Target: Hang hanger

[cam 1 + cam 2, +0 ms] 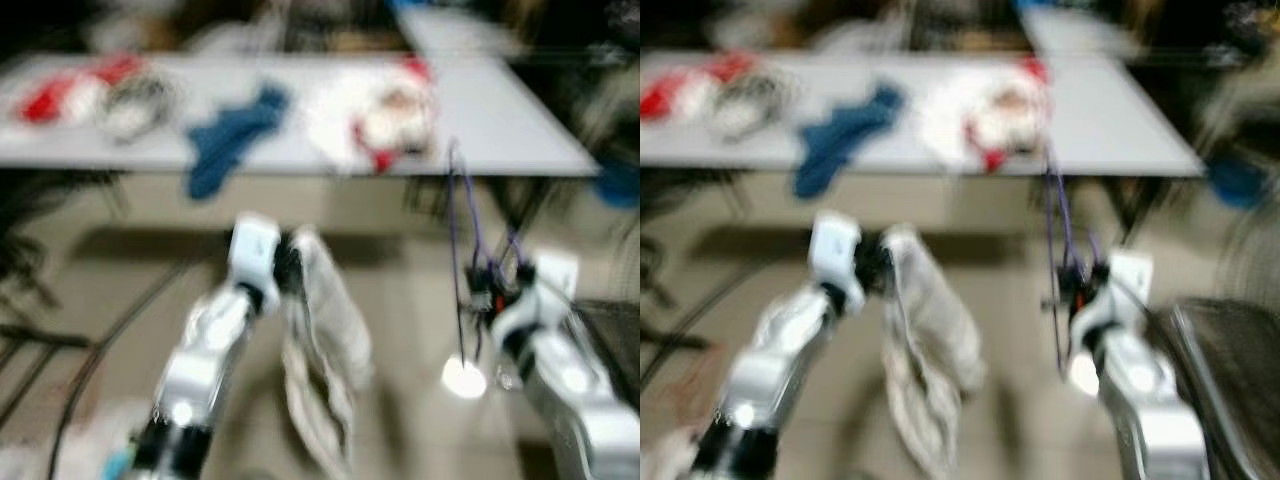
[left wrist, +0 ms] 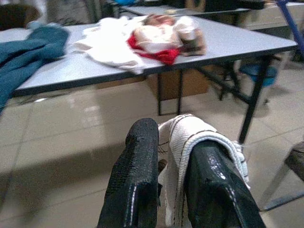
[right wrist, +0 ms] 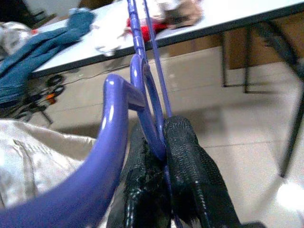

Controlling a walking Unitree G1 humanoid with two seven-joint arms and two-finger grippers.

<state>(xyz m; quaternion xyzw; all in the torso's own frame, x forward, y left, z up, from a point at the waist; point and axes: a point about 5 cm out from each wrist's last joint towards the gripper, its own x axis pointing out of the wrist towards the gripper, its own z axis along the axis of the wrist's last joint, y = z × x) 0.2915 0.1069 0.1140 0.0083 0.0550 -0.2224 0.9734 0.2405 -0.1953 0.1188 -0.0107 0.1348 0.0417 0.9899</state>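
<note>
— What does the left gripper hold?
— Its two black fingers are closed on a whitish cloth, which hangs down over the floor.

— And the hanger?
— The right gripper is clamped on it, in front of the grey desk. The hanger is purple, and its long thin part points up, toward the desk edge.

— What lies on the desk?
— From the left: red things, a blue garment, then a white and red heap. I cannot read any writing.

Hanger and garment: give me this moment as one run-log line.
left gripper: shut on white garment | right gripper: shut on purple hanger | garment not on hanger | table ahead
</note>
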